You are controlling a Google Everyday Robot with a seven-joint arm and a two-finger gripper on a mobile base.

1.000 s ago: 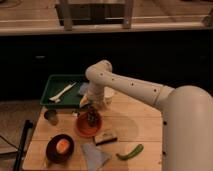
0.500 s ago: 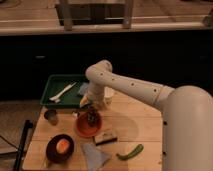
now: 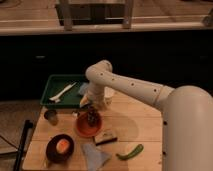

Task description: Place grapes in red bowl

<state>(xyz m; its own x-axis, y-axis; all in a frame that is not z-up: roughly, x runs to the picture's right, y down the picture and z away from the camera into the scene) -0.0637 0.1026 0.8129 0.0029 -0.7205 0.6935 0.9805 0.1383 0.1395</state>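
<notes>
The gripper [image 3: 91, 111] hangs just left of centre in the frame, right over the red bowl [image 3: 88, 126], with the white arm [image 3: 130, 89] sweeping in from the lower right. A small dark cluster, the grapes [image 3: 92, 118], sits at the bowl's middle, directly under the fingers; I cannot tell whether the fingers are clamped on it or have let go. By my reckoning the job is nearly done: the grapes are at or in the bowl, and what is left is a release, if that has not happened, and lifting clear.

The bowl rests on a pale wooden table [image 3: 135, 125]. In the lower left stands a dark bowl [image 3: 60, 148] with something orange inside, a green vegetable [image 3: 130, 152] lies lower right, and a green tray [image 3: 62, 90] sits upper left. Behind is a dark counter front.
</notes>
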